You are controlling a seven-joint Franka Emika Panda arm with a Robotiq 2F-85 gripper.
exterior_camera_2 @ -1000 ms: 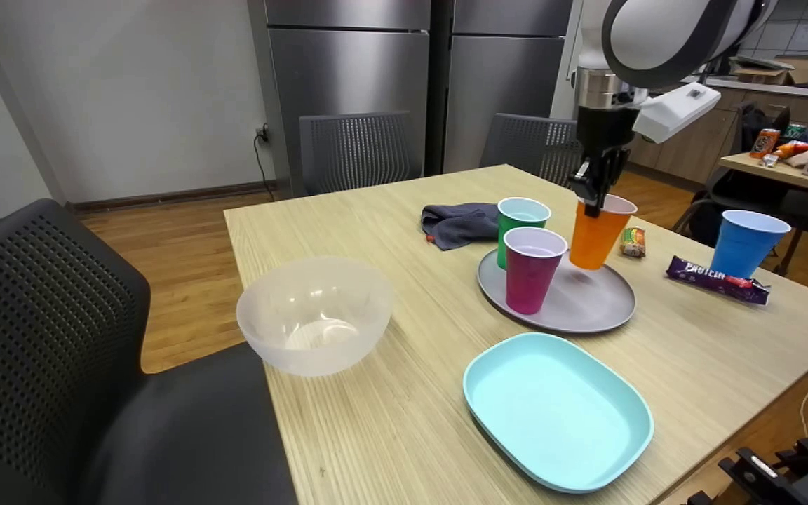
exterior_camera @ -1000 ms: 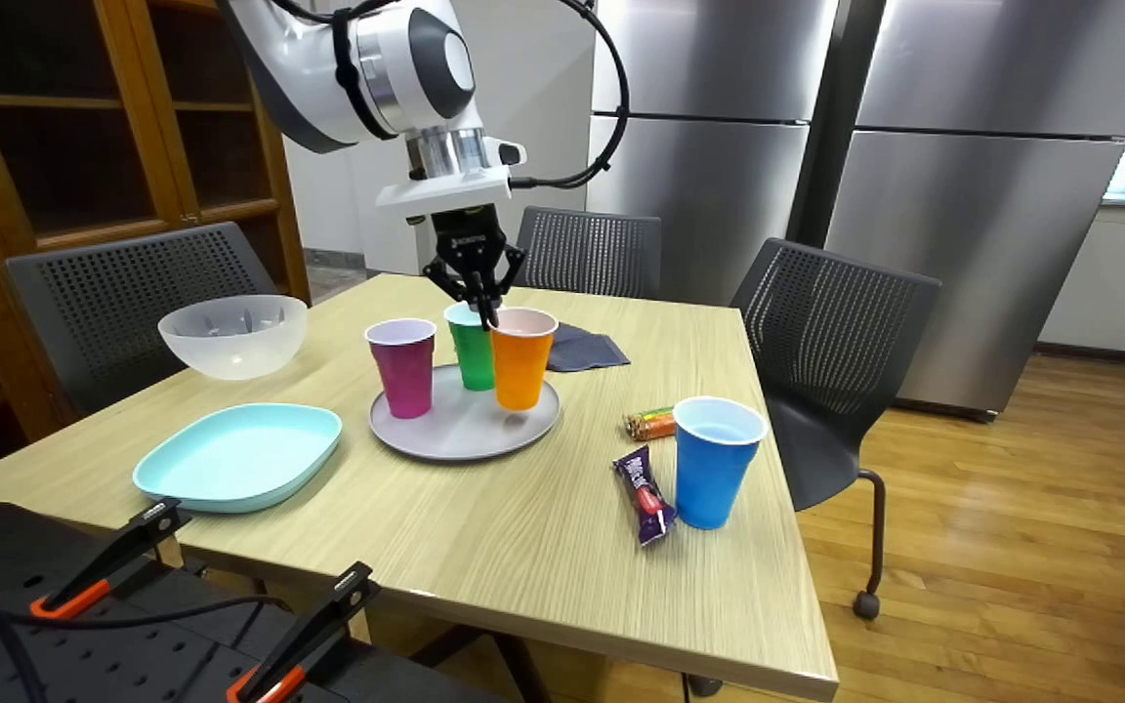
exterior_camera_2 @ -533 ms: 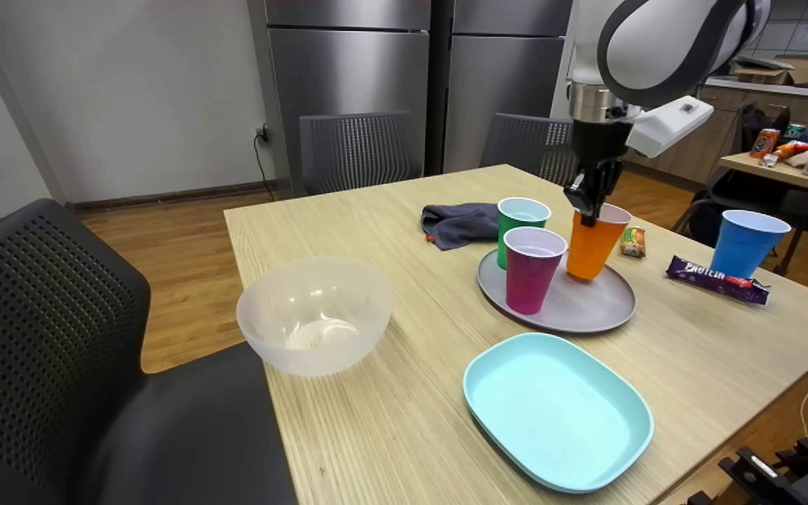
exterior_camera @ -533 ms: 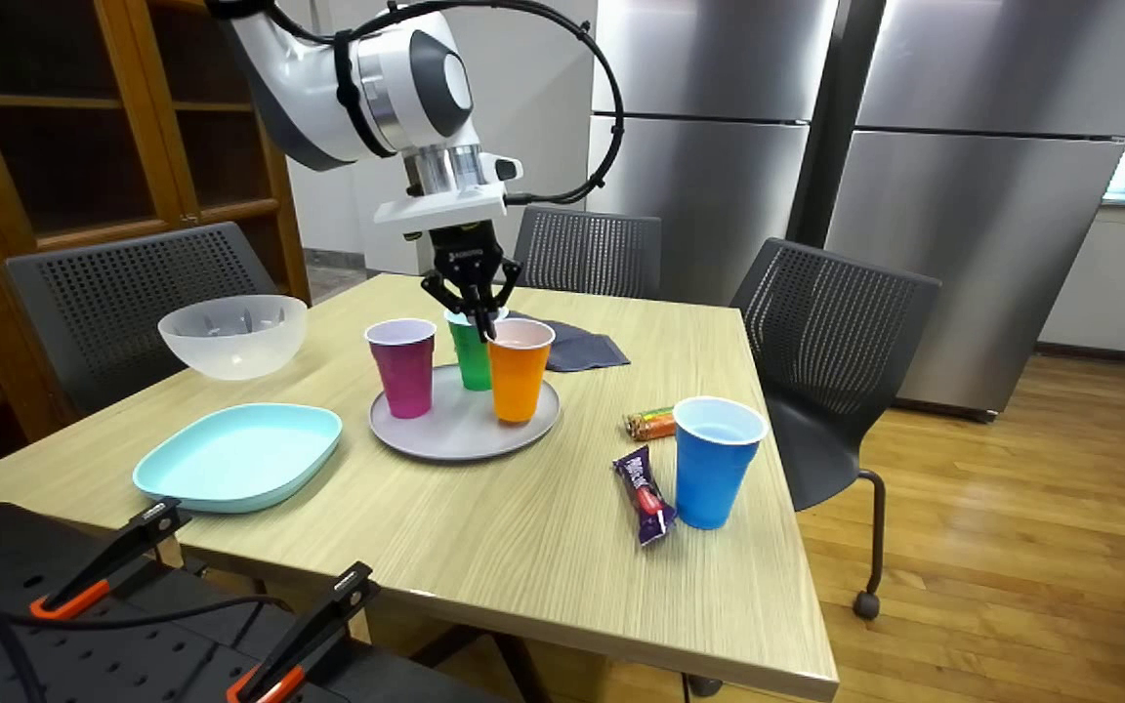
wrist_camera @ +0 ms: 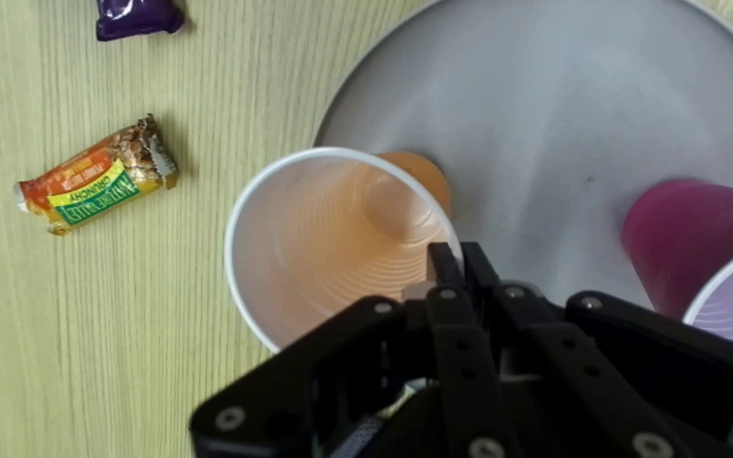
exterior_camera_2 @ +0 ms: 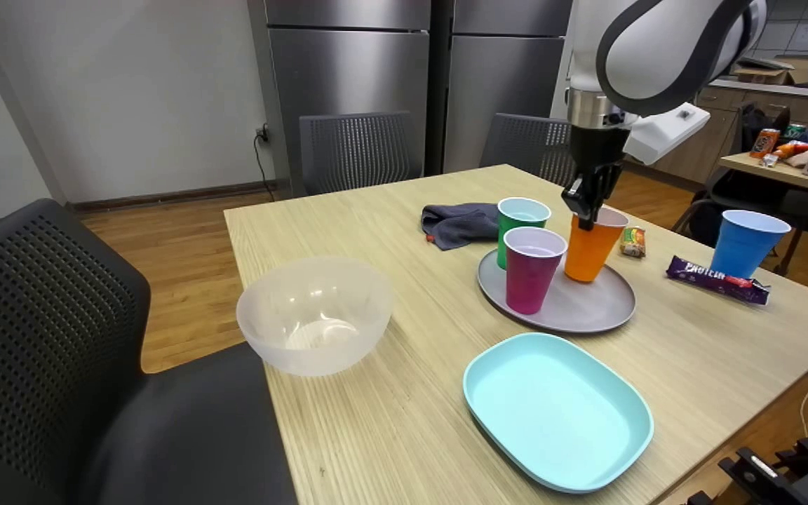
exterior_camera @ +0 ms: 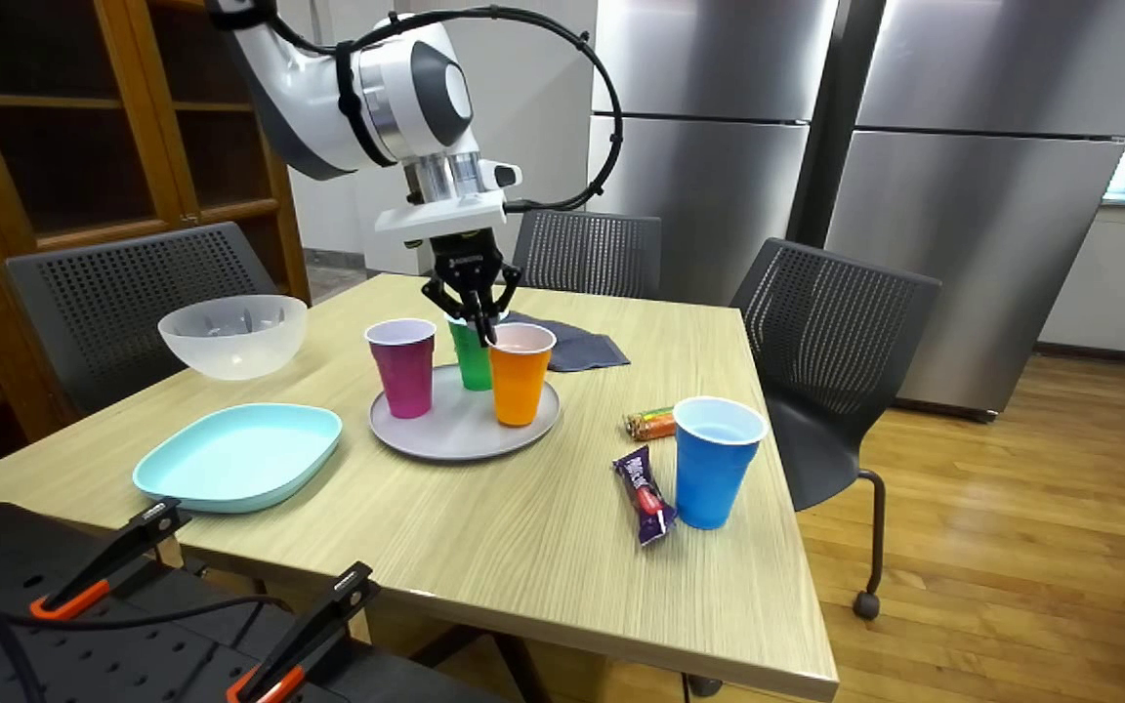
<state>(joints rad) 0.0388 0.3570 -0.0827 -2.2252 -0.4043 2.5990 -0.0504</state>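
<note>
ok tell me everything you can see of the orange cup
The orange cup looks like plastic, with a white rim and a paler, ridged interior that looks empty. It sits open end up, its base apparently on the gray plate. The pincer grips its rim, one finger inside, one outside.

four cups (exterior_camera: 520, 381), one plate (exterior_camera: 455, 441), one tray (exterior_camera_2: 558, 414), one bowl (exterior_camera_2: 314, 322), two wrapped bars (wrist_camera: 100, 177), one cloth (exterior_camera_2: 466, 223)
</note>
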